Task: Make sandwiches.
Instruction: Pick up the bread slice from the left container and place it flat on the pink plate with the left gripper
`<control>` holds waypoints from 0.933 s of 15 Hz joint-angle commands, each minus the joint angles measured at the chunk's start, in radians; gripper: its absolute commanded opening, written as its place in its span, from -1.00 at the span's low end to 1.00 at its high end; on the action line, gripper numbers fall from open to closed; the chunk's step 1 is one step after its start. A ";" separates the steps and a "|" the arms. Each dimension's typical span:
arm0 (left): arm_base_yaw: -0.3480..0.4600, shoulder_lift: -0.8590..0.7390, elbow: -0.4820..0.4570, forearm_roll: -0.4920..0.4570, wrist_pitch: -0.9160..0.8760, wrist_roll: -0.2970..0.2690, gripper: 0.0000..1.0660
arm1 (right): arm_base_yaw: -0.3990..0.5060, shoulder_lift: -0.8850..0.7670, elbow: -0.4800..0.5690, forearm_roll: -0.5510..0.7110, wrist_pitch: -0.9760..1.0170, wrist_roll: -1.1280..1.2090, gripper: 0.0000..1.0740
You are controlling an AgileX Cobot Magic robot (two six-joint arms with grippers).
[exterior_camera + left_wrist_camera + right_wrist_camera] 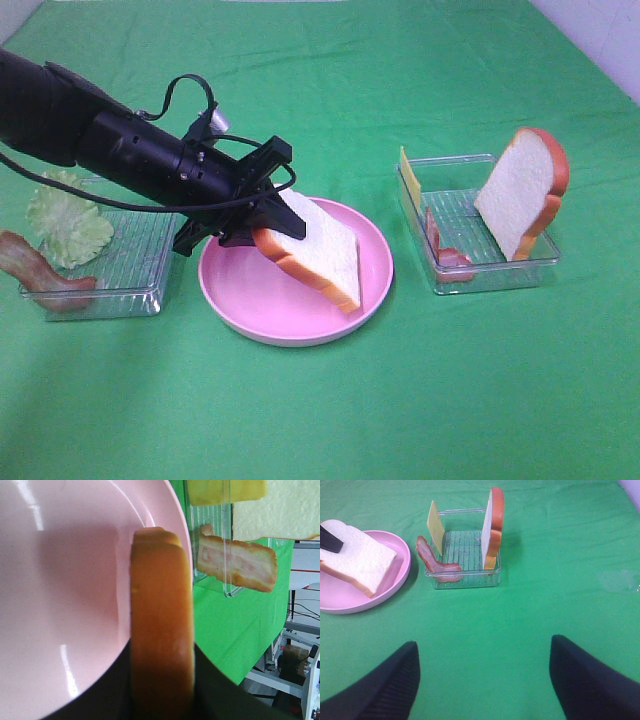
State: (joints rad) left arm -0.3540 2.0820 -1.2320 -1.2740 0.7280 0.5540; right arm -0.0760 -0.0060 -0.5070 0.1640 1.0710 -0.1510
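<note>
My left gripper (268, 218) is closed on the crust edge of a white bread slice (318, 250), and my fingers press both its faces. The slice slants over the pink plate (236, 306), with the held end raised on the left and the low corner down at the plate's near right part. My right gripper (485, 680) is spread wide and empty above the green cloth (450, 400), near the right tray (495, 278). In that tray a second bread slice (522, 190) leans against the right wall, and a yellow cheese slice (407, 176) and a bacon strip (440, 246) stand at the left wall. The left tray (135, 280) holds a lettuce leaf (65, 222) and another bacon strip (38, 268).
</note>
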 commanded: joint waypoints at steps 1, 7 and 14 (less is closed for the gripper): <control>-0.013 0.004 0.003 -0.021 -0.016 -0.002 -1.00 | -0.007 -0.014 0.001 0.005 -0.007 -0.006 0.28; -0.047 0.008 0.003 -0.014 -0.089 -0.002 -1.00 | -0.007 -0.014 0.001 0.015 -0.007 -0.006 0.28; -0.047 0.008 0.003 0.013 -0.082 -0.002 0.52 | -0.007 -0.014 0.001 0.015 -0.007 -0.006 0.28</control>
State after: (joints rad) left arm -0.3970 2.0900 -1.2310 -1.2500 0.6430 0.5540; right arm -0.0760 -0.0060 -0.5070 0.1720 1.0710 -0.1510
